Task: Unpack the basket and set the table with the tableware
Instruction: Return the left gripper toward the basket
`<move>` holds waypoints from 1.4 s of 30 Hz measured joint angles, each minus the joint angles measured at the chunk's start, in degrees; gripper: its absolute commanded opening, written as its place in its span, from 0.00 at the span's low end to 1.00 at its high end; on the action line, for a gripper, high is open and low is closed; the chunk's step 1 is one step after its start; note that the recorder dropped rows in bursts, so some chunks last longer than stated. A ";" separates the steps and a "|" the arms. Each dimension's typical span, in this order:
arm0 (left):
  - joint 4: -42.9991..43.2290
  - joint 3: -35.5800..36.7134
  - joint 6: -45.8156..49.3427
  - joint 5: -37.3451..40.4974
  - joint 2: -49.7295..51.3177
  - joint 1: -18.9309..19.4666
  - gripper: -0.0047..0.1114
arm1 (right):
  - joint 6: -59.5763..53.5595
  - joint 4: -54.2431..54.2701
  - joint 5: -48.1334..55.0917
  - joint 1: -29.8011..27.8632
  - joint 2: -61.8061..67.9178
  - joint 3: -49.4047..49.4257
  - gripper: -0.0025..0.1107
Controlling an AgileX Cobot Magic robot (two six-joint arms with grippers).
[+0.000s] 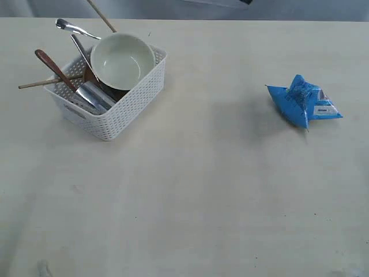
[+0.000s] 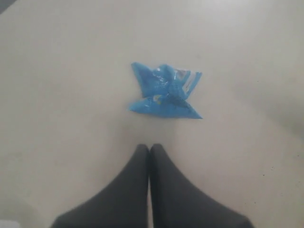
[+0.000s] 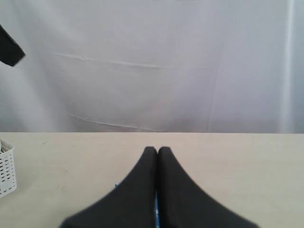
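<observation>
Evidently just starting to unpack the basket; left end effector and right end effector pinched closed, empty; next, opening at the basket's left side.

The table bears a basket and what seems a blue snack packet.

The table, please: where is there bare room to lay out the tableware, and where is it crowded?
The table is bare between the basket and the blue packet, and all across the exterior view's lower half. Crowded only inside the basket, where the bowl and utensils are piled.
</observation>
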 measured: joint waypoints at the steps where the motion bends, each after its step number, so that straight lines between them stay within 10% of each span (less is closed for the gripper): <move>1: 0.00 2.64 0.09 -1.48 -1.93 0.39 0.04 | 0.00 0.00 0.00 0.00 0.00 0.00 0.02; 15: 0.13 54.48 4.96 -35.08 -33.83 13.18 0.04 | 0.93 0.00 0.45 0.00 0.00 0.00 0.02; 42: 0.80 90.74 1.83 -62.17 -68.13 13.89 0.04 | 1.15 0.00 0.45 0.00 0.00 0.00 0.02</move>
